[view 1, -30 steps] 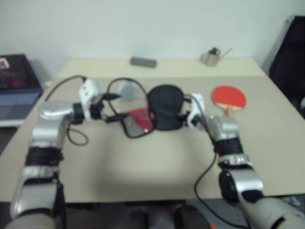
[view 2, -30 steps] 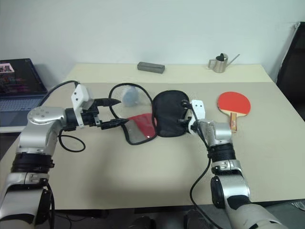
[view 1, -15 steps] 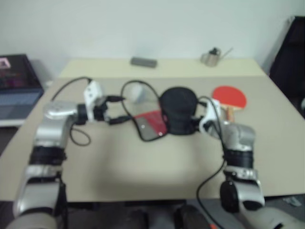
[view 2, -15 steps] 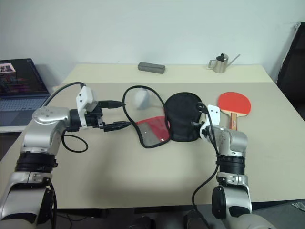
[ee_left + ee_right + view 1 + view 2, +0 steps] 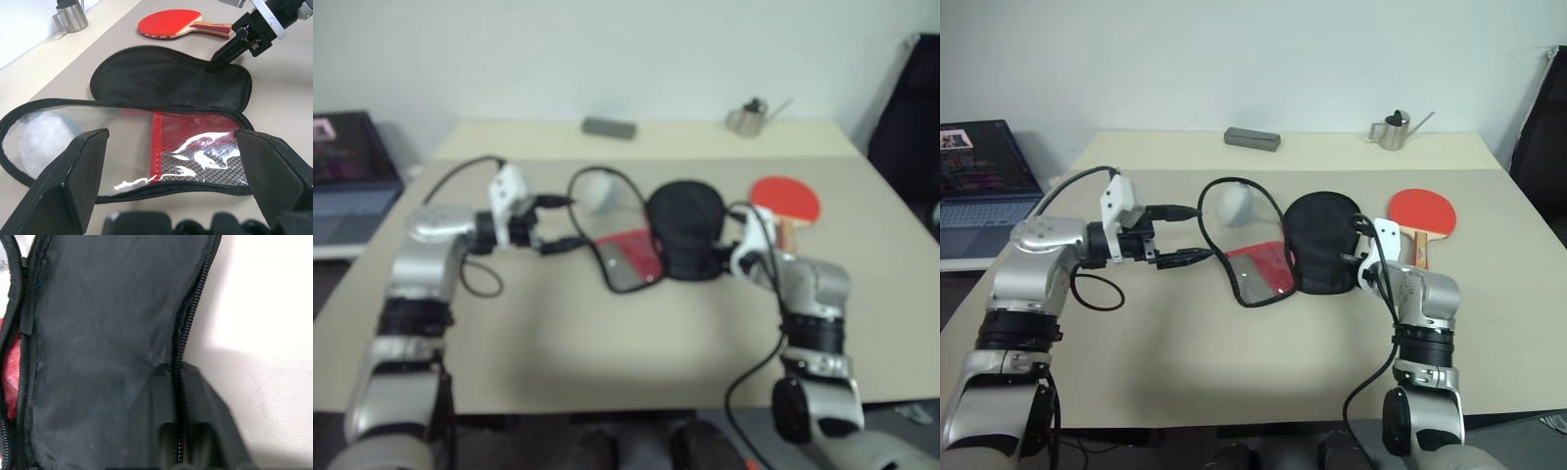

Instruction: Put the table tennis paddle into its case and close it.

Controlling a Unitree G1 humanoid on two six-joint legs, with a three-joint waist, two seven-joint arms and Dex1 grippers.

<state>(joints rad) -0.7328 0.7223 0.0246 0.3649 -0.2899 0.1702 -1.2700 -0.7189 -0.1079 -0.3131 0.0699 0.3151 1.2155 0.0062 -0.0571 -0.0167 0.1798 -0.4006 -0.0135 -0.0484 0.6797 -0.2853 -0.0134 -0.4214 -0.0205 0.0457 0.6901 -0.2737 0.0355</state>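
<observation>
Table (image 5: 1234, 362): beige top, pale wall behind, a laptop (image 5: 979, 176) off its left edge. The case (image 5: 1317, 243) lies opened flat mid-table; its black lining half has its long axis running near-to-far, and its red mesh-and-clear half (image 5: 1258, 272) is spread to the left. Table tennis paddle (image 5: 1422, 212): flat just right of the case, apart from it, red face toward the far side, wooden handle pointing toward the robot. Right gripper (image 5: 226, 50): fingers nearly closed, pinching the zip edge on the lining's right side. It stands between paddle and case. Left gripper (image 5: 1180, 235): jaws wide open, holding nothing, tips toward the clear flap. Far edge: a grey bar (image 5: 1252, 139) and a small metal watering can (image 5: 1391, 130).
</observation>
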